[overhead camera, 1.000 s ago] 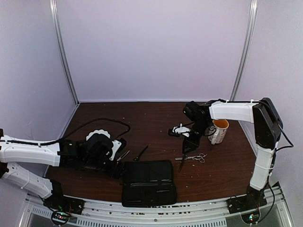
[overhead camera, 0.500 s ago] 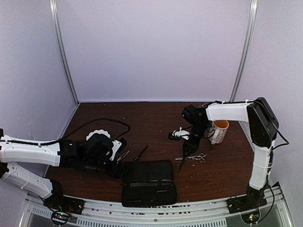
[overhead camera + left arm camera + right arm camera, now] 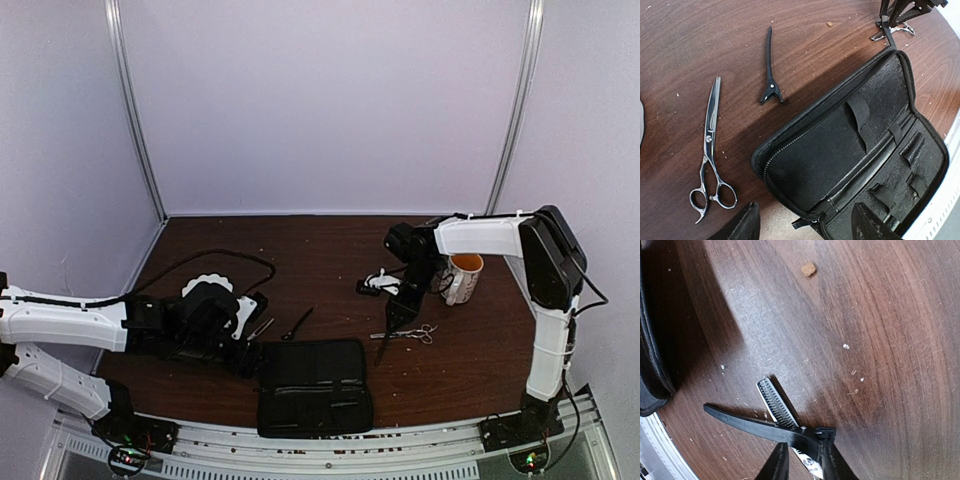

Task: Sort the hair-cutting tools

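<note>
**Desk:** What is the setting?

**Photographer:** A dark brown wood-grain tabletop (image 3: 330, 245), scuffed and flecked with pale crumbs. It is boxed in by smooth lilac walls (image 3: 320, 100), with two metal poles (image 3: 135, 110) at the back corners.

**Desk:** And at frame left?

**Photographer:** The left gripper (image 3: 805, 216) hovers low over the wood, its black fingers (image 3: 740, 227) spread well apart and holding nothing. In the overhead view a white fluted bowl (image 3: 205, 284) shows behind the wrist, and a black cable (image 3: 215, 257) loops past it. Just right of the gripper lie thin silver steel scissors with ring handles (image 3: 710, 150), blades together, flat on the table. Near them a slim black plastic clip (image 3: 770, 75) also lies flat.

**Desk:** Centre frame?

**Photographer:** A flat black zip case of grained fabric (image 3: 855, 165) lies open at the near edge. Its elastic loops and narrow pockets are showing.

**Desk:** And the right?

**Photographer:** The right gripper (image 3: 804, 450) points down right of centre. Its fingers (image 3: 777, 465) are parted around the hinge end of a second black clip (image 3: 755, 422), whose long arm points toward the case. Beneath it a second pair of silver scissors (image 3: 412, 333), one blade toothed like a comb, rests on the table. A white ceramic mug with an orange inside (image 3: 463, 277) stands upright at far right.
</note>
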{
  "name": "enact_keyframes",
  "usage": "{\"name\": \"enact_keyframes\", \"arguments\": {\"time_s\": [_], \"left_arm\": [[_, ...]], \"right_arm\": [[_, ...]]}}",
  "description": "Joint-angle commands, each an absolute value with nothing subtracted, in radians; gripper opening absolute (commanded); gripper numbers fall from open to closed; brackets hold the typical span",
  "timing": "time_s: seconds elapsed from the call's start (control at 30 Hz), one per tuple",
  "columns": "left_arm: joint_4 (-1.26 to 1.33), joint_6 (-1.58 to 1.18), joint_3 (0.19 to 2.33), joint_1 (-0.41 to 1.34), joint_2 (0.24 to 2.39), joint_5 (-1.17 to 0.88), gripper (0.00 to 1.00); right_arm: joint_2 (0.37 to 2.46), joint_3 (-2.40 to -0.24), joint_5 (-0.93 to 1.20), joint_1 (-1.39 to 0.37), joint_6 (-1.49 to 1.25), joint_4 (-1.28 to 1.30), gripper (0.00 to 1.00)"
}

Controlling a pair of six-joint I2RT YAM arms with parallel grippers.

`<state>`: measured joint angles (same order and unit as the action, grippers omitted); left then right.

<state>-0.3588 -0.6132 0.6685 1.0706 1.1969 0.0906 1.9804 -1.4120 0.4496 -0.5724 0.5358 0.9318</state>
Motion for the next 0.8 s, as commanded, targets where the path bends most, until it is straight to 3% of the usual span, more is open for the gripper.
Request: {"name": "enact_keyframes", "arguments": {"time_s": [0.0, 0.27, 0.4, 0.53, 0.77], "left_arm": [[-0.313, -0.627, 0.666, 1.075, 1.183, 0.083, 0.66], [-0.31, -0.627, 0.671, 1.075, 1.184, 0.087, 0.66], [-0.308, -0.627, 0.671, 1.075, 1.188, 0.087, 0.66], [-0.296, -0.634, 0.666, 1.075, 1.189, 0.079, 0.66], [-0.287, -0.642, 0.661, 1.075, 1.188, 0.079, 0.66]], "right_arm": [[1.996, -1.443, 0.509, -0.549, 0.514, 0.956, 0.21], [2.002, -1.433, 0.536, -0.531, 0.521, 0.965, 0.13], [2.0, -1.44, 0.541, -0.529, 0.517, 0.953, 0.21], [2.018, -1.48, 0.547, -0.529, 0.512, 0.963, 0.35], [2.054, -1.498, 0.572, -0.529, 0.521, 0.982, 0.33]]}}
